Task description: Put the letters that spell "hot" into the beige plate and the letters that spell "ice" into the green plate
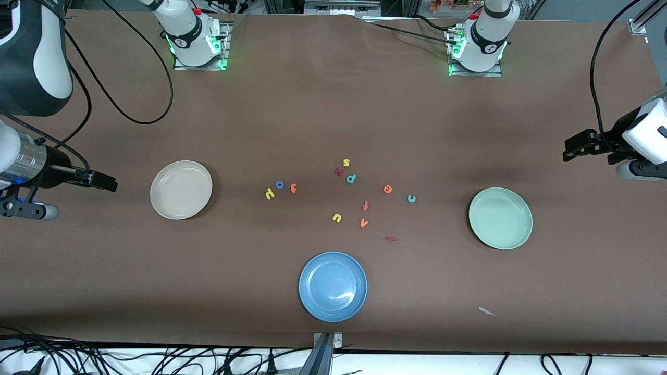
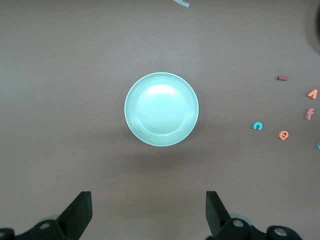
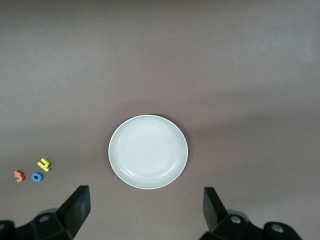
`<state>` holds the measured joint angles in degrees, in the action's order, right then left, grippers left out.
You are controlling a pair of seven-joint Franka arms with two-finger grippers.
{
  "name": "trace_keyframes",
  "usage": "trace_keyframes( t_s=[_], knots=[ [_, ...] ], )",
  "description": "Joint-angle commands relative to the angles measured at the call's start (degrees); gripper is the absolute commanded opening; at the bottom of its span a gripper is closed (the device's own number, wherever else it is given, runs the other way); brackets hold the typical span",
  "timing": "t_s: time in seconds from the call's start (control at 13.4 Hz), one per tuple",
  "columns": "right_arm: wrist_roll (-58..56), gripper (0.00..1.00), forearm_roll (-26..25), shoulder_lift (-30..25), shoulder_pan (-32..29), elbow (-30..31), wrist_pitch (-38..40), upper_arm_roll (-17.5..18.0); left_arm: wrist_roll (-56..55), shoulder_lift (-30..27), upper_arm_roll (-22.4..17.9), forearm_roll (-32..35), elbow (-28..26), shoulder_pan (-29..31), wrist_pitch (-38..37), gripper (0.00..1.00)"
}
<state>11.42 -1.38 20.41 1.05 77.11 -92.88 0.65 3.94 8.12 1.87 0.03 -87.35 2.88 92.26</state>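
Observation:
The beige plate (image 1: 181, 189) (image 3: 148, 152) lies toward the right arm's end of the table. Beside it sit the yellow h (image 1: 269, 194) (image 3: 44, 164), blue o (image 1: 280, 185) (image 3: 37, 177) and orange t (image 1: 293, 188) (image 3: 19, 175). Toward the left arm's end lies the green plate (image 1: 500, 217) (image 2: 161, 109), with the teal c (image 1: 411, 198) (image 2: 257, 126), orange e (image 1: 387, 189) (image 2: 283, 135) and dark red i (image 1: 391, 238) (image 2: 283, 78) on the table beside it. My right gripper (image 1: 109, 183) (image 3: 146, 212) hangs open over bare table by the beige plate. My left gripper (image 1: 569, 151) (image 2: 149, 215) hangs open by the green plate. Both plates hold nothing.
A blue plate (image 1: 333, 286) lies nearest the front camera. Mid-table lie other letters: yellow s (image 1: 346, 162), teal p (image 1: 351, 178), red-orange f (image 1: 365, 205), yellow u (image 1: 336, 217), orange v (image 1: 363, 223). A white paper scrap (image 1: 487, 311) lies near the front edge.

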Motion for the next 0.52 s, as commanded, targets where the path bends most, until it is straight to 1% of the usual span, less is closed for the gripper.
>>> trace_keyframes(
  t_s=[0.0, 0.45],
  knots=[
    [0.89, 1.00, 1.12, -0.90, 0.09, 0.32, 0.68, 0.14, 1.33, -0.39, 0.24, 1.47, -0.63, 0.11, 0.73, 1.00],
    [0.80, 1.00, 1.03, -0.90, 0.09, 0.32, 0.68, 0.14, 1.33, -0.12, 0.24, 1.56, -0.63, 0.02, 0.82, 1.00]
  ],
)
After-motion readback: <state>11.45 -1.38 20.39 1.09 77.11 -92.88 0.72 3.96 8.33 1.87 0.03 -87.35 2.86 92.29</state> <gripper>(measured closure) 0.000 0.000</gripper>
